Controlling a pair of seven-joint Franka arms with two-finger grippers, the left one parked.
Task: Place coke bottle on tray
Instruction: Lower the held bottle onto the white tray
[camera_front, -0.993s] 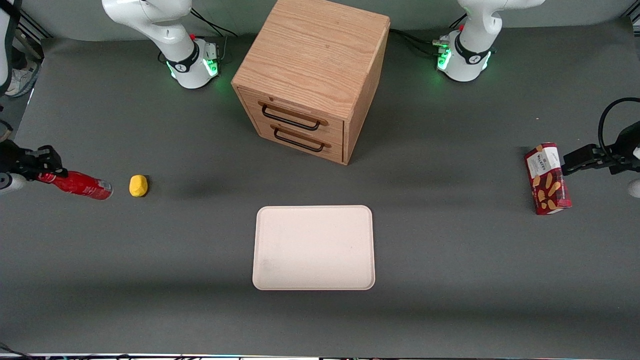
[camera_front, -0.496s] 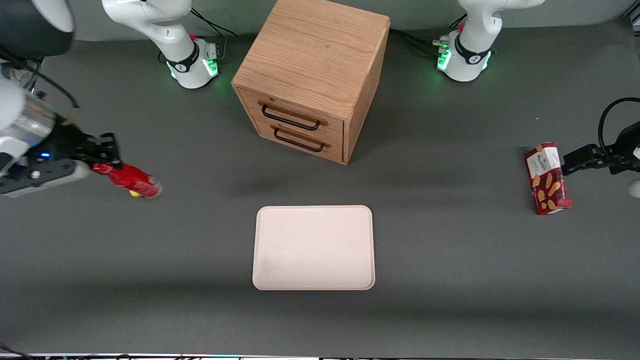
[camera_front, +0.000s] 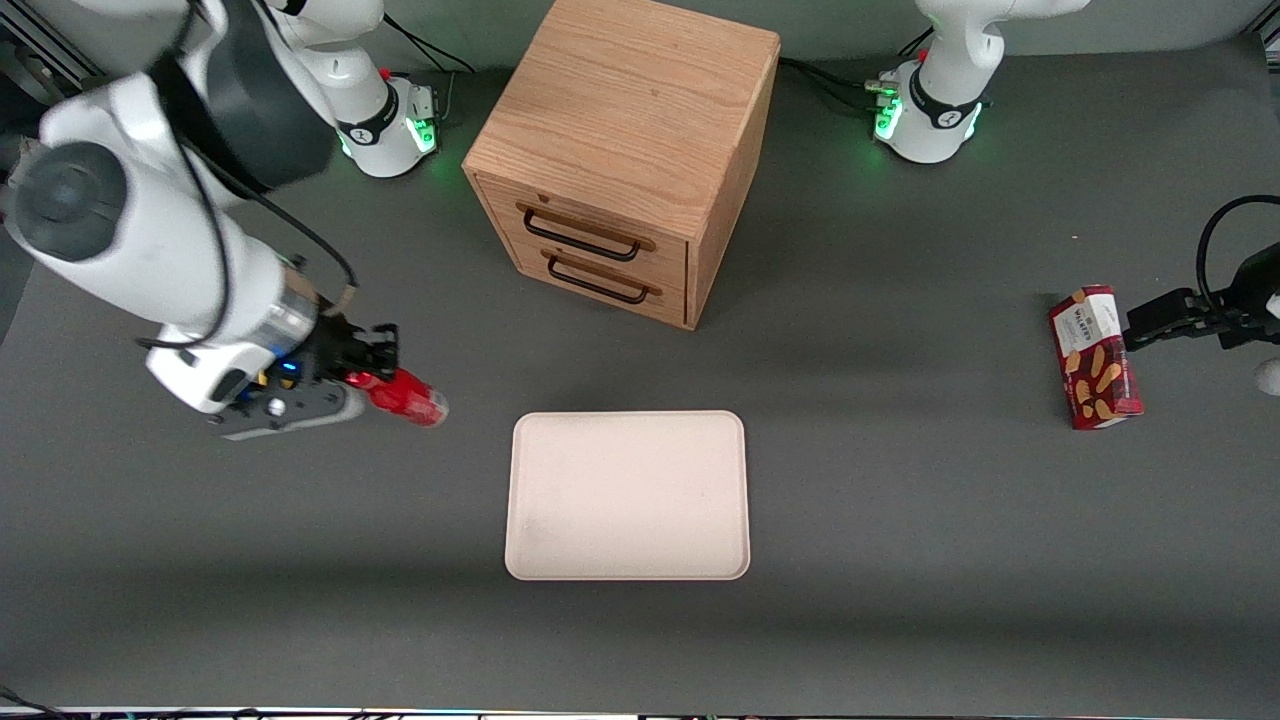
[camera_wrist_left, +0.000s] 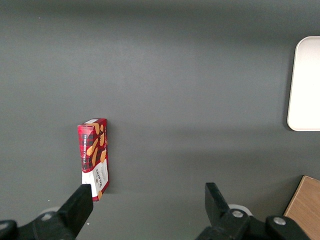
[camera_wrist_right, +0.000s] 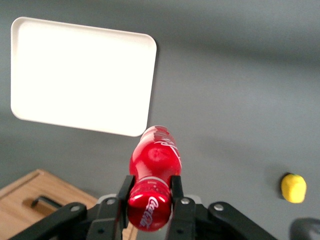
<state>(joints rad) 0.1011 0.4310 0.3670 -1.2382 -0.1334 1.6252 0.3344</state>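
My right gripper (camera_front: 372, 372) is shut on the neck end of the red coke bottle (camera_front: 408, 397), carrying it lying level above the table. The bottle's silvery base points toward the cream tray (camera_front: 627, 495), which lies flat a short way off toward the parked arm's end and a little nearer the front camera. In the right wrist view the coke bottle (camera_wrist_right: 154, 167) sits clamped between the two black fingers of the gripper (camera_wrist_right: 150, 187), its red cap toward the camera, with the tray (camera_wrist_right: 80, 75) lying past it. Nothing lies on the tray.
A wooden two-drawer cabinet (camera_front: 625, 150) stands farther from the front camera than the tray. A small yellow object (camera_wrist_right: 293, 187) lies on the table in the right wrist view. A red snack box (camera_front: 1095, 357) stands toward the parked arm's end.
The right arm has swung in from the working arm's end with the bottle in its grip, passing over the yellow object, and now hangs close to the tray's edge.
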